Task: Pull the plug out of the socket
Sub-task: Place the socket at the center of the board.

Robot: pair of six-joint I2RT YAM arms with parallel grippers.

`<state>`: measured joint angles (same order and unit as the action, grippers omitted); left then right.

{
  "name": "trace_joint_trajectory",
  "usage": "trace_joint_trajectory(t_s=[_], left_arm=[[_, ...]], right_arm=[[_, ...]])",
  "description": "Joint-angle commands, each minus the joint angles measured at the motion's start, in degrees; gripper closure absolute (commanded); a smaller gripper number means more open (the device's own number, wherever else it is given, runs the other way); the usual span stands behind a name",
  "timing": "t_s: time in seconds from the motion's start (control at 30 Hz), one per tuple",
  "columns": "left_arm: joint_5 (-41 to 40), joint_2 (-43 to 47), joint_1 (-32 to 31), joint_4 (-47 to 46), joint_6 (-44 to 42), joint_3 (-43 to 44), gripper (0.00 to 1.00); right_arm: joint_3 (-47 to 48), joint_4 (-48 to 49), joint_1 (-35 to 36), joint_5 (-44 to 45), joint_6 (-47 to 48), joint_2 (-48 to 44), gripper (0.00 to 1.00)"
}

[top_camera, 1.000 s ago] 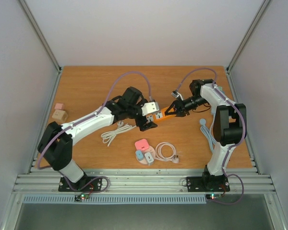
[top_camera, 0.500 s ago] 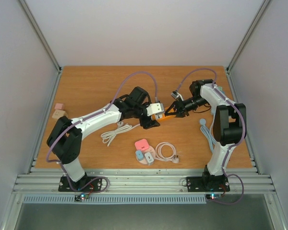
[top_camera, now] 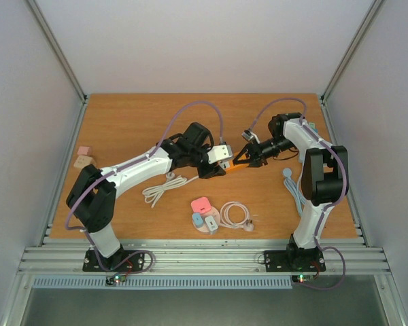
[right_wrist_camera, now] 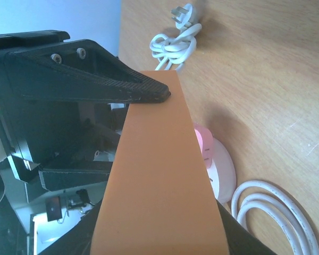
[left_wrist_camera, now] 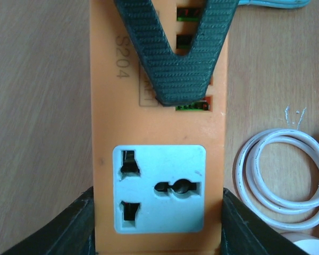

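Left arm is sitting further in toward the centre than a second ago, and its jaws are coming in from wide apart. Left gripper [left_wrist_camera: 158,204] is now pinching the strip [left_wrist_camera: 103,106] across its width at the socket end, fingers [left_wrist_camera: 69,228] looking pressed against both long edges. Right gripper [top_camera: 239,159] is clamping the strip's flat faces further along, one finger [left_wrist_camera: 170,58] lying over the top by the small ports. Strip is looking lifted off the table [top_camera: 122,129], held between the two arms.

Socket [left_wrist_camera: 159,188] is facing the left wrist camera and showing empty, no plug in it. A white plug [right_wrist_camera: 185,10] with its bundled cable [top_camera: 164,189] is lying on the table near the left forearm, well apart from the strip. Not telling whether that is the plug meant, or whether another socket is hiding under the right finger.

Judging the step as the left gripper securing the socket end. Doing it well:
- keep the pads square on the edges and low, not creeping over the socket face
- keep the right pinch firm, so the strip is not twisting or bowing between two grips
- keep the strip level
- check for a seated plug before pulling anything
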<state>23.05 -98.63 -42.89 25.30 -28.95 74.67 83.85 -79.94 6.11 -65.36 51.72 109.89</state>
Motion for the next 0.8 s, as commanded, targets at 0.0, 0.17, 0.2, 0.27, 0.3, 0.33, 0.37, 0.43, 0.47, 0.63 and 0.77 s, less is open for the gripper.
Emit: trace_joint_trajectory(t_s=[0.0, 0.17, 0.2, 0.27, 0.3, 0.33, 0.37, 0.43, 0.47, 0.63, 0.77], left_arm=[[-1.7, -0.4, -0.4, -0.6, -0.3, 0.6, 0.91], [-6.8, 0.5, -0.4, -2.1, 0.1, -1.7, 0.97], [-7.6, 0.8, -0.4, -2.6, 0.0, -2.5, 0.97], [-9.6, 1.7, -0.4, -3.6, 0.0, -3.8, 0.97], [-10.7, 2.1, -0.3, -3.9, 0.0, -4.4, 0.97], [-12.1, 2.5, -0.2, -4.3, 0.2, -5.1, 0.97], [-13.5, 2.7, 0.1, -4.6, 0.5, -5.4, 0.97], [-17.0, 2.5, 1.5, -4.1, 2.0, -5.6, 0.97], [-18.7, 2.3, 2.2, -3.9, 2.6, -5.7, 0.96], [-25.2, 0.8, 7.9, -2.1, 7.9, -5.8, 0.96], [-30.0, -0.8, 11.4, -0.9, 12.9, -5.3, 0.96]], right_arm=[[0.2, 0.3, 0.4, -2.8, 1.0, 0.3, 0.76], [-0.6, 2.6, 0.4, -1.1, -0.6, -0.7, 0.19], [-1.0, 3.3, 0.4, -0.5, -1.1, -1.0, 0.05], [-1.3, 4.3, 0.4, 0.0, -1.6, -1.5, 0.02], [-1.4, 4.5, 0.3, 0.2, -1.9, -1.6, 0.02], [-1.4, 4.9, 0.3, 0.5, -2.2, -1.8, 0.02], [-1.5, 5.5, 0.3, 1.0, -2.8, -2.0, 0.02], [-2.0, 7.3, 0.0, 2.9, -4.7, -2.5, 0.01], [-2.2, 8.1, -0.1, 3.7, -5.5, -2.5, 0.02], [-2.6, 9.6, -0.7, 5.8, -7.2, -2.6, 0.01], [-2.7, 10.1, -0.7, 6.9, -7.6, -2.8, 0.02]])
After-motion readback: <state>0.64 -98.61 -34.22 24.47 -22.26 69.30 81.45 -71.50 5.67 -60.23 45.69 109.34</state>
